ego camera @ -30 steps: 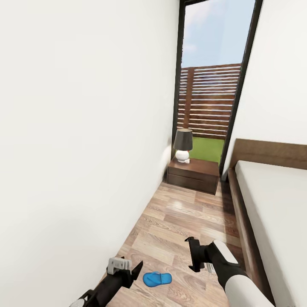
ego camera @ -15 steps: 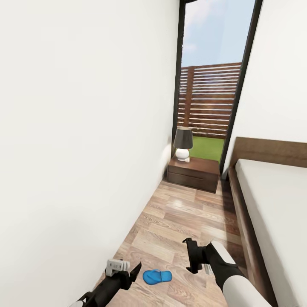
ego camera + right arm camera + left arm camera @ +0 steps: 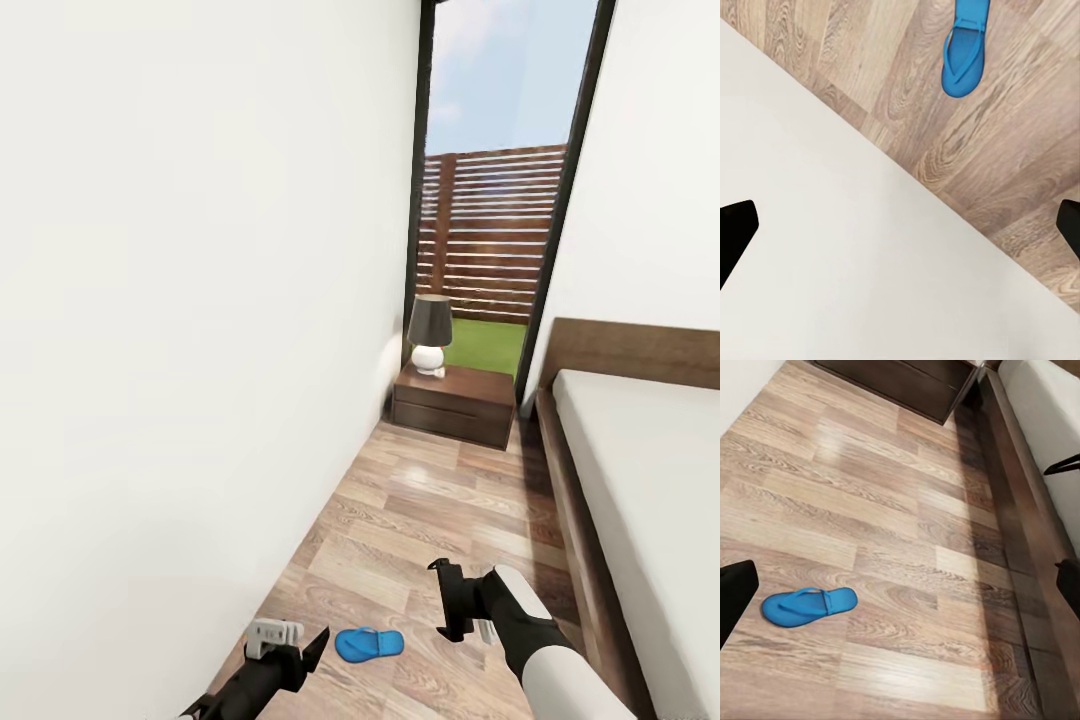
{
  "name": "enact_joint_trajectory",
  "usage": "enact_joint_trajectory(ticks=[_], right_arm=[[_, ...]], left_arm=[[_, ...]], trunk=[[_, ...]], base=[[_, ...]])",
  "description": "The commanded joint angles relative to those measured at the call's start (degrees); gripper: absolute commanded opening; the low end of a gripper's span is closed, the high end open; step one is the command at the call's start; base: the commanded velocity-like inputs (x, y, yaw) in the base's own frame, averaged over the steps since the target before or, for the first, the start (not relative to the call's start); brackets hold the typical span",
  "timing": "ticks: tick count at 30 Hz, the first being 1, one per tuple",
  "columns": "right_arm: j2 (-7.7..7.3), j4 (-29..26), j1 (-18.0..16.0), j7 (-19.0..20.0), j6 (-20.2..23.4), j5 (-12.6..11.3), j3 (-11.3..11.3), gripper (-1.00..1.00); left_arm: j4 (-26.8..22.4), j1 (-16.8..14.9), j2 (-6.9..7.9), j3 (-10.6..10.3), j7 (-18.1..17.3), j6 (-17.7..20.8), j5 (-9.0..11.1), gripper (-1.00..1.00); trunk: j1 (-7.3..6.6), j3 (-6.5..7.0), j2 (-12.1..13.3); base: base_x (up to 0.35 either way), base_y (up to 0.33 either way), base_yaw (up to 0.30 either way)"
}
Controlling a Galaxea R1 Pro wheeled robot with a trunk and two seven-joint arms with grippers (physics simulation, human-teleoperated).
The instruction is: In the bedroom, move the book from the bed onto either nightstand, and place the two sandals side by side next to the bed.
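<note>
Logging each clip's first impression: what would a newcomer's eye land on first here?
A bright blue sandal lies alone on the wood-plank floor, between the left gripper and right gripper. Beyond it, a dark nightstand with a lamp stands under the tall window, beside the bed.

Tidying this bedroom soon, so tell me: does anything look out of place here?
One blue sandal lies alone on the wood floor in the aisle between the wall and the bed, with no mate beside it. The nightstand with its lamp looks orderly.
</note>
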Motion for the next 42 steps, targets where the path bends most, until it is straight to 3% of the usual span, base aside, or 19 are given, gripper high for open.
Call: enact_joint_trajectory(ticks=[1, 3, 42], right_arm=[[0.07, -0.1, 0.0, -0.4, 0.2, -0.1, -0.4, 1.0], [0.07, -0.1, 0.0, -0.4, 0.2, -0.1, -0.4, 1.0], [0.07, -0.1, 0.0, -0.4, 0.4, -0.1, -0.4, 1.0]], left_arm=[[0.0, 0.0, -0.01, 0.1, -0.2, 0.5, 0.6, 1.0], [0.0, 0.0, -0.01, 0.1, -0.2, 0.5, 0.6, 1.0], [0.1, 0.0, -0.01, 0.1, 0.0, 0.5, 0.5, 1.0]], trunk=[[0.0, -0.06, 0.0], [0.0, -0.06, 0.0], [8.56, -7.06, -15.7]], base=[[0.0, 0.0, 0.0], [0.0, 0.0, 0.0], [0.0, 0.0, 0.0]])
